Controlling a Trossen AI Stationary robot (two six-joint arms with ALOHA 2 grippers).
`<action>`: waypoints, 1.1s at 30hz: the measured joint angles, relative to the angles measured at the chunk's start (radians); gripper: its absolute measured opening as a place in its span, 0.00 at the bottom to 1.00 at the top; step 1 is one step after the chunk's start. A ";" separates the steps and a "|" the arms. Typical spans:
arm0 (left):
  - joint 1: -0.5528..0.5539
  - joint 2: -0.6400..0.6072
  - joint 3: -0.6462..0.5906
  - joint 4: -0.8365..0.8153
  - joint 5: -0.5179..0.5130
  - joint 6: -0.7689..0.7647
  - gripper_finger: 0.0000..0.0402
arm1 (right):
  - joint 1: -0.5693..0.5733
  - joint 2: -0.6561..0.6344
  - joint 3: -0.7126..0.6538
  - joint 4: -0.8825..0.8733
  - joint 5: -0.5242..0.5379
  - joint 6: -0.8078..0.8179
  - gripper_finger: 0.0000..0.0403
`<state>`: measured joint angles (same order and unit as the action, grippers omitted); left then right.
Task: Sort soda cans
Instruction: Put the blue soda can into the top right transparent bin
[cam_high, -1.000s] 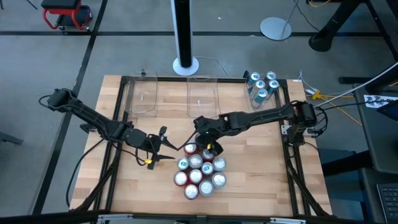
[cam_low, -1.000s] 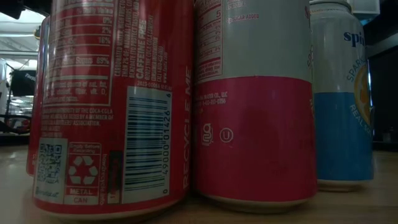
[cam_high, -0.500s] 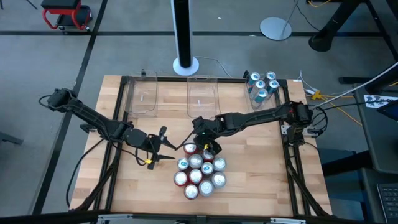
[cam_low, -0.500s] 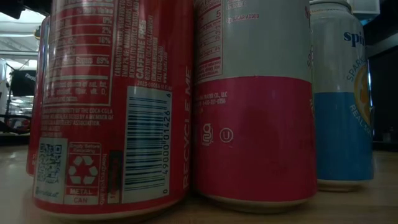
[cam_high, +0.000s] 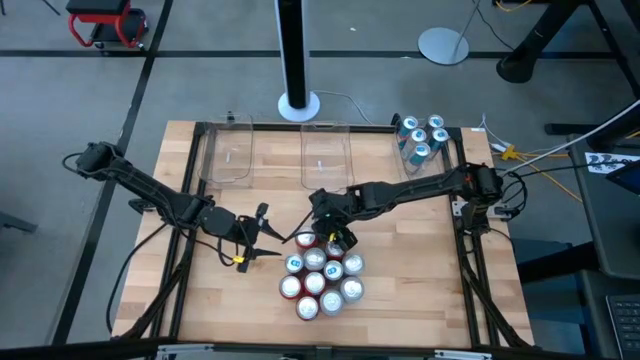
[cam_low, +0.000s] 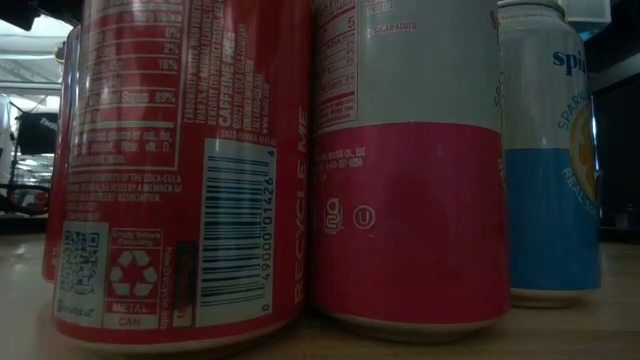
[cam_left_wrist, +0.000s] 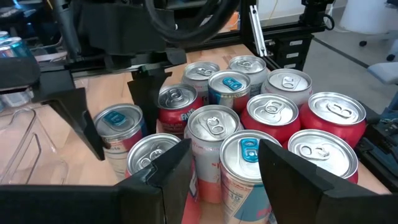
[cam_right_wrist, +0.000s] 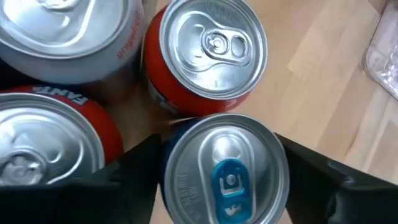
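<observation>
I have my right gripper (cam_high: 337, 240) lowered over the far edge of the cluster of cans (cam_high: 322, 274) that stands near the middle of the table (cam_high: 430, 290), and in my right wrist view my two fingers (cam_right_wrist: 134, 168) are spread wide on either side of one blue-tabbed can (cam_right_wrist: 225, 169), close to its wall but, as far as I can judge, not yet pinching it. I straddle it from above because its neighbours, a red can (cam_right_wrist: 208, 53) among them, crowd it on the cluster side, so only a top-down reach fits. Five blue cans (cam_high: 420, 137) already stand together in the bin at about 1 o'clock on the table, which I take to be where this one belongs; the two clear bins (cam_high: 325, 155) at 11 and 12 o'clock look empty. My left gripper (cam_high: 262, 232) waits just beside the cluster at its 9 o'clock, fingers apart and holding nothing, pointed at the cans so it can take the next one.
</observation>
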<state>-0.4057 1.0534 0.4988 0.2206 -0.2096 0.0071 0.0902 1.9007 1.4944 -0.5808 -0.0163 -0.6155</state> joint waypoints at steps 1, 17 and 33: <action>0.000 0.000 0.000 0.000 0.000 0.000 0.44 | 0.000 0.000 0.000 0.000 -0.004 -0.007 0.63; 0.000 0.000 0.000 -0.004 0.000 0.000 0.44 | 0.001 -0.083 0.029 -0.131 0.009 -0.032 0.61; 0.000 0.000 0.000 -0.004 0.000 0.000 0.44 | 0.001 -0.328 0.030 -0.383 0.284 -0.013 0.61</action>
<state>-0.4057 1.0534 0.4992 0.2165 -0.2095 0.0071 0.0914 1.5725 1.5246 -0.9639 0.2675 -0.6289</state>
